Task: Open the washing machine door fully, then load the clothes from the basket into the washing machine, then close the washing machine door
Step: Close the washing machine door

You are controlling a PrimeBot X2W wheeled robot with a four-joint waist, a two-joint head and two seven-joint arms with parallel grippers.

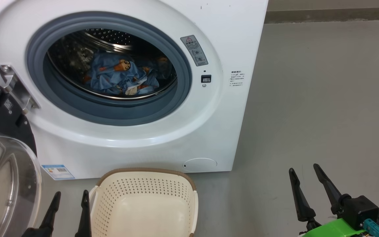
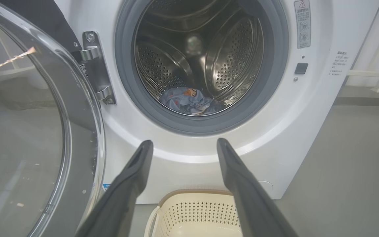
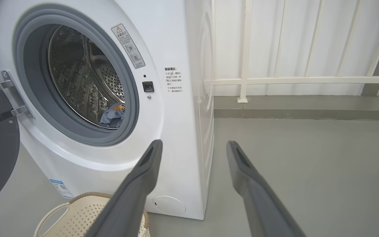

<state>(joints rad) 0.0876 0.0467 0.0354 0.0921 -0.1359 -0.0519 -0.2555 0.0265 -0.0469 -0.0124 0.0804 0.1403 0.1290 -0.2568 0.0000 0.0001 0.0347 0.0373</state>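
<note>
**Both grippers spread and empty; clothes in drum; door swung open**

Left gripper (image 1: 71, 195): the two long dark fingers are seen spread wide apart at the lower left of the head view; nothing is held between them and nothing is touched; they stand near the small cream-white perforated plastic basket (image 1: 143, 194) with its brown woven-look rim. Right gripper (image 1: 304, 168): the fingers are likewise parted; nothing is gripped; it is poised over the bare grey floor (image 1: 324, 98), well apart from the big white boxy front-loading washing machine (image 1: 209, 125). The large round black-rimmed, glass-centred door (image 1: 7, 158) is swung open to the left on its metal hinge (image 1: 15, 87). The soft light-blue clothes (image 1: 120, 77), printed with orange-brown figures, are heaped at the bottom of the perforated steel drum (image 1: 110, 38), inside the blue-grey rubber ring (image 1: 110, 113). The basket is set on the floor just before the machine, below the opening; its pale inner bottom is exposed to view.
</note>
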